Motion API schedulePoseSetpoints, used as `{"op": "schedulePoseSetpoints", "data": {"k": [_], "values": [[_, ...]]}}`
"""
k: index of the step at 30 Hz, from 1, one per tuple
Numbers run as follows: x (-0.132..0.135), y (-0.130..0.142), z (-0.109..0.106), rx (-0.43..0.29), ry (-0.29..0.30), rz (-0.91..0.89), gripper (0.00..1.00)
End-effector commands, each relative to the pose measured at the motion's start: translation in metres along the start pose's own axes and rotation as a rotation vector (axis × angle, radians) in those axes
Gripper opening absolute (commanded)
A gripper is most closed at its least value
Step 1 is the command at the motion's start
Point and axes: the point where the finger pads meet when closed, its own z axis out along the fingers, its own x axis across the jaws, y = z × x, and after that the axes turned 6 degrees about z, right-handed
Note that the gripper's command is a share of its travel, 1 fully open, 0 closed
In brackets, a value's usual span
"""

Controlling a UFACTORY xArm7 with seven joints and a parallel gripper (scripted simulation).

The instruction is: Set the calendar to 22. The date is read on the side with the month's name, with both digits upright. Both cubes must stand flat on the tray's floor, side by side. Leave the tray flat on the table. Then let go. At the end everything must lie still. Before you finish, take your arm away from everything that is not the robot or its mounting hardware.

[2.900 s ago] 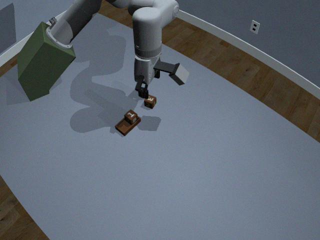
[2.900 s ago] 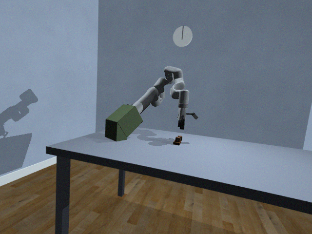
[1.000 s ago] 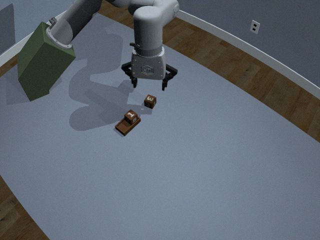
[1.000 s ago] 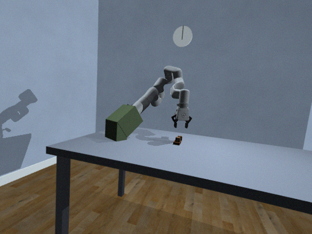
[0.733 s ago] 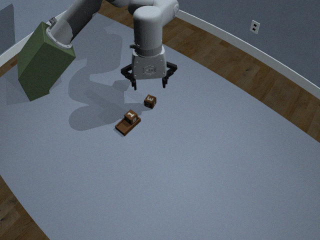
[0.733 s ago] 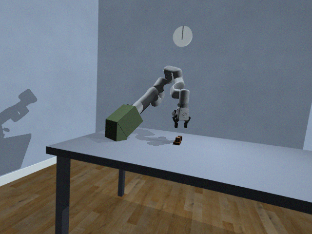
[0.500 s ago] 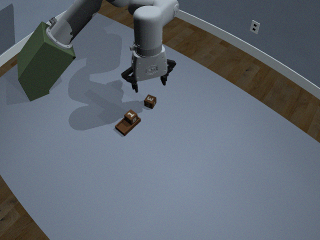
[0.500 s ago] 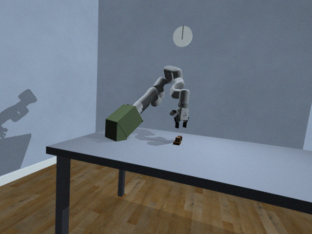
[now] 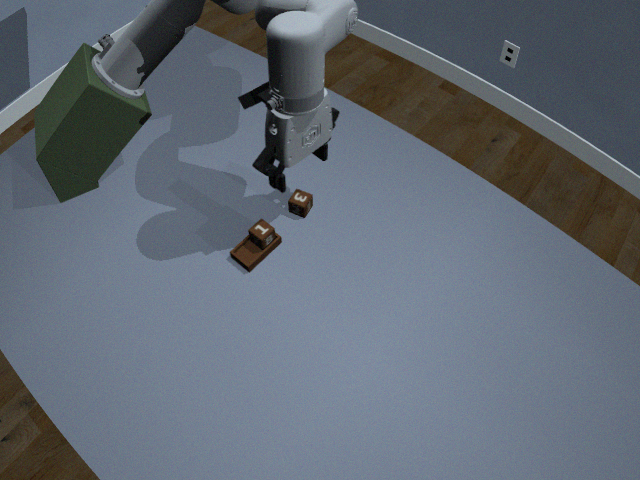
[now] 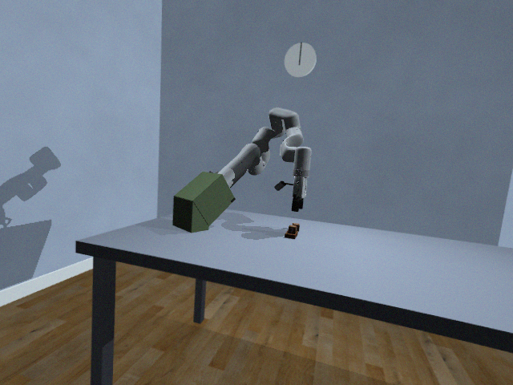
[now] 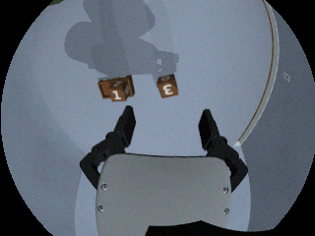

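Brown cubes [image 9: 300, 203] [image 11: 167, 87] below gripper [image 9: 302, 173] [image 10: 296, 205] [image 11: 167, 115]

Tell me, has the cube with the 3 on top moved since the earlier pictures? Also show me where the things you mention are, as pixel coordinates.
No. In the top view, the cube with the 3 [image 9: 300, 203] [image 11: 167, 87] sits in the same spot beside the wooden tray [image 9: 250, 260] [image 11: 101, 89].
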Motion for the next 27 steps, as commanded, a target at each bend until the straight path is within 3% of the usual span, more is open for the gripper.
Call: {"op": "schedulePoseSetpoints", "data": {"k": [1,7,16,17,27], "values": [[-0.0003,0.0010,-0.0012,-0.009,0.008,-0.168,1.00],[-0.0003,0.0009,-0.0013,-0.010,0.007,-0.291,1.00],[-0.0003,0.0009,-0.0013,-0.010,0.007,-0.318,1.00],[-0.0003,0.0009,-0.0013,-0.010,0.007,-0.318,0.49],[-0.0003,0.0009,-0.0013,-0.010,0.007,-0.318,0.49]]}}
